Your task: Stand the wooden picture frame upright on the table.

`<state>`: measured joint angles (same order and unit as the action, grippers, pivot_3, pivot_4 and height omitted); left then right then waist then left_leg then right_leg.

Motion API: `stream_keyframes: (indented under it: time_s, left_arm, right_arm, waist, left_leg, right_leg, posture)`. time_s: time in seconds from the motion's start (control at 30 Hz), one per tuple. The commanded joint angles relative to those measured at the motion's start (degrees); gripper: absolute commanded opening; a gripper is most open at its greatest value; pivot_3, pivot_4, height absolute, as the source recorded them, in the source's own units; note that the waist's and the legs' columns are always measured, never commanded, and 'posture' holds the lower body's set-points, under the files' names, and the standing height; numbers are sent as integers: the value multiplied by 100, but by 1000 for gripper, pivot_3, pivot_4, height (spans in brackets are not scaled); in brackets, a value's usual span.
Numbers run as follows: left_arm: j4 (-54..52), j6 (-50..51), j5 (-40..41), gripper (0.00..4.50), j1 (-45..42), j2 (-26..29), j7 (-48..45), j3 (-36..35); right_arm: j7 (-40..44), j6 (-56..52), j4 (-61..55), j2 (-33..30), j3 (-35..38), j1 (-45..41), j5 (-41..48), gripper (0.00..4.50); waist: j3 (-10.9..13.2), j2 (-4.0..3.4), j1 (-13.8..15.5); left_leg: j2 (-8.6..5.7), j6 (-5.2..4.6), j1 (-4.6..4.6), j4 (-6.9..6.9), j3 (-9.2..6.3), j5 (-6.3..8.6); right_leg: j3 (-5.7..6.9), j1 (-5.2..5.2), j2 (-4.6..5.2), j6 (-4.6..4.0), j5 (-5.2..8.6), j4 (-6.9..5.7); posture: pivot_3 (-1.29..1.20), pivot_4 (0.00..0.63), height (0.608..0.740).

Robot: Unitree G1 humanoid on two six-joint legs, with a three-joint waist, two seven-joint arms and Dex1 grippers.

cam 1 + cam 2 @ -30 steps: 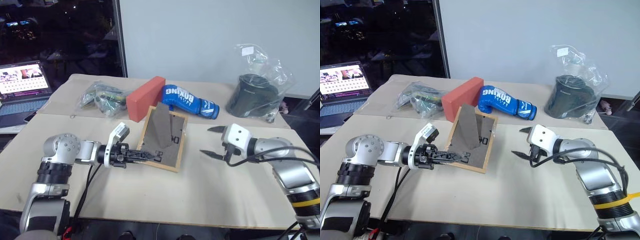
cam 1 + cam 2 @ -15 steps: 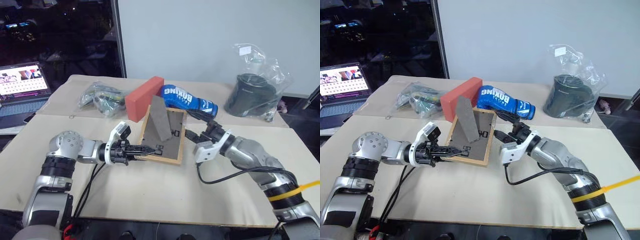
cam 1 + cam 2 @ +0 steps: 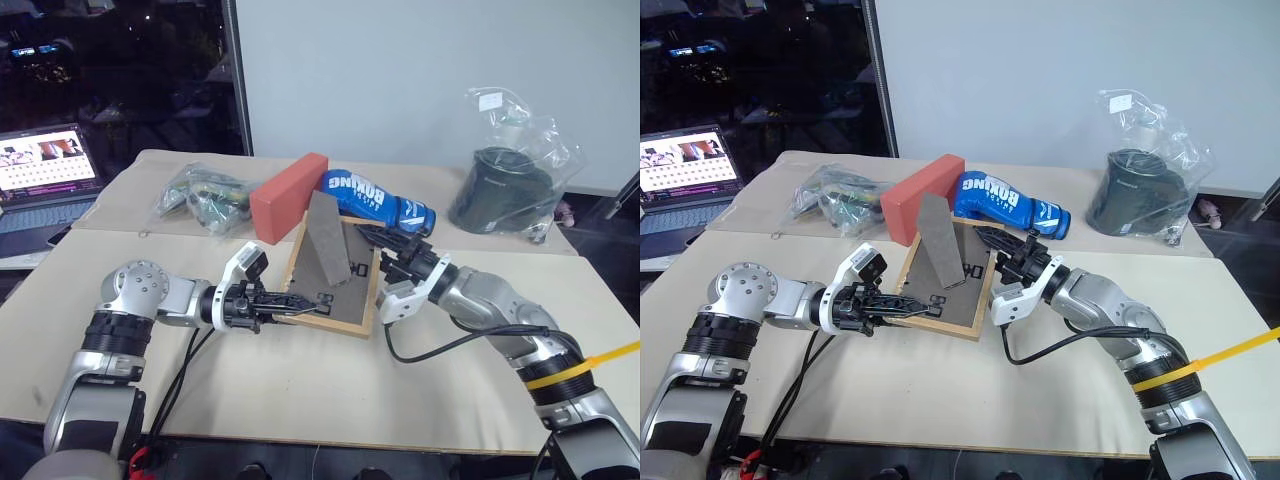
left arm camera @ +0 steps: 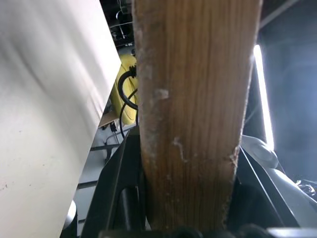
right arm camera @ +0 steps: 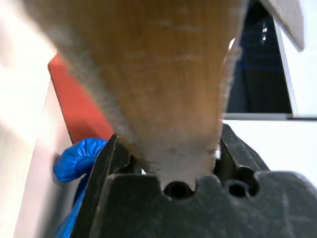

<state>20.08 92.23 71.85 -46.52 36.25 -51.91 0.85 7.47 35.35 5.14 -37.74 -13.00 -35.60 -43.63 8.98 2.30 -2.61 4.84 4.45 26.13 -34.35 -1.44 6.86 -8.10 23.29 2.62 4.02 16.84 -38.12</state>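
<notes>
The wooden picture frame (image 3: 340, 293) is tilted a little above the table (image 3: 300, 400), dark back facing up, with its fold-out stand (image 3: 325, 238) sticking up. My left gripper (image 3: 298, 303) is shut on the frame's near left edge. In the left wrist view the light wood (image 4: 188, 99) sits between the black fingers (image 4: 119, 188). My right gripper (image 3: 378, 255) is shut on the frame's right edge, and the right wrist view shows that wooden edge (image 5: 158, 74) clamped between its fingers (image 5: 106, 163). The painted front is hidden.
Behind the frame lie a red-orange block (image 3: 290, 205) and a blue boxing glove (image 3: 385, 205). A clear bag of small items (image 3: 205, 195) sits at the back left and a plastic-wrapped dark container (image 3: 505, 190) at the back right. An open laptop (image 3: 45, 180) stands off the table's left side.
My right gripper swung in from the right, where it stood open, rolled over and shut on the frame's right edge. The left gripper kept its hold.
</notes>
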Motion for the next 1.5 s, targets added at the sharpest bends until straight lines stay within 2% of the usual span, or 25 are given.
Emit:
stream_keyframes:
  time_s: [0.03,0.13,0.17,0.2,0.27,0.43,0.5,0.6,0.77,0.87,0.97,1.07,1.33,1.5]
  left_arm:
    - [-201,-19,-285,2760,42,157,64,-266]
    - [-387,-333,-521,3886,128,316,-116,-389]
    - [-619,-836,-824,4301,236,460,-227,-353]
    - [-866,-1515,-1227,4500,382,511,-196,-357]
    - [-1268,-3393,-2184,4500,719,336,140,-602]
    - [-2068,-4446,-2377,4500,1475,438,-617,-880]
    - [-2321,-4628,-2491,4500,1740,597,-842,-821]
    - [-2725,-5337,-2960,4500,2150,830,-1201,-672]
    - [-3134,-6020,-3226,4500,2565,1018,-1606,-803]
    - [-3144,-6112,-3151,4500,2596,1031,-1698,-918]
    - [-3258,-6281,-3152,4500,2589,935,-1636,-1009]
    - [-3261,-6182,-2989,4500,2522,874,-1501,-1176]
    - [-2926,-6355,-3227,4500,2418,991,-1463,-1325]
    - [-2832,-6235,-3148,4500,2362,995,-1506,-1297]
  right_arm:
    - [-46,130,-147,-32,244,-79,492,1297]
    - [86,165,-133,-38,261,-55,702,1259]
    - [247,108,-117,0,261,-41,946,1259]
    - [412,29,-105,32,256,-31,1141,1259]
    - [1028,-282,-77,174,222,1,1947,1259]
    - [2707,-1813,-301,585,358,254,3979,1259]
    - [3229,-2965,-562,813,602,401,5042,1259]
    - [3603,-4540,-885,964,866,493,6150,1255]
    - [3476,-6873,-1042,1035,1299,432,7389,1253]
    - [3382,-7721,-758,1150,1494,226,7813,1253]
    - [3247,-8045,-178,1269,1627,-43,7845,1252]
    - [3186,-8146,373,1382,1780,-239,7846,1252]
    - [3327,-8406,956,1704,1954,-106,7947,1252]
    - [3266,-8411,779,1910,1859,148,7900,1251]
  waist:
    - [0,0,-1]
    - [1,-1,-5]
    - [1,-1,-5]
    - [1,-2,-13]
    - [1,-2,-1]
    - [2,0,-1]
    - [4,-2,8]
    - [17,-27,14]
    - [19,-23,32]
    - [19,-23,28]
    - [20,-24,10]
    - [20,-24,-1]
    - [20,-25,-6]
    - [20,-25,-12]
  left_leg:
    - [0,0,0,0,0,0]
    - [0,0,-1,0,0,0]
    - [0,0,-1,0,0,0]
    - [0,0,-1,0,0,0]
    - [1,2,-5,2,0,-1]
    - [3,9,-13,3,0,-6]
    - [4,9,-13,5,0,-7]
    - [3,5,-13,2,0,-10]
    - [9,1,-13,1,-2,-13]
    - [8,0,-13,0,0,-14]
    - [8,-2,-11,1,-1,-15]
    - [8,-3,-8,0,0,-16]
    - [7,-3,-4,5,-1,-15]
    - [8,-3,-6,3,-2,-16]
  right_leg:
    - [0,-1,0,0,0,1]
    - [0,-3,0,-1,0,0]
    - [0,-3,1,-1,0,0]
    - [0,-3,0,-1,0,1]
    - [0,-8,0,-2,-1,2]
    - [3,-22,1,-8,-5,6]
    - [3,-20,1,-8,-5,2]
    - [3,-23,2,-7,-5,2]
    - [7,-20,-4,-8,-8,0]
    - [7,-18,-2,-7,-8,1]
    - [7,-15,-3,-7,-7,1]
    - [7,-13,-3,-6,-8,1]
    - [6,-9,-3,-5,-7,3]
    - [7,-12,-4,-5,-7,2]
  posture:
    - [0,150,723]
    - [0,150,723]
    - [0,150,723]
    - [0,150,723]
    - [0,150,723]
    - [0,150,723]
    - [0,150,723]
    - [0,150,723]
    - [0,150,723]
    - [0,150,723]
    - [0,150,723]
    - [0,150,723]
    - [0,150,723]
    - [0,150,723]
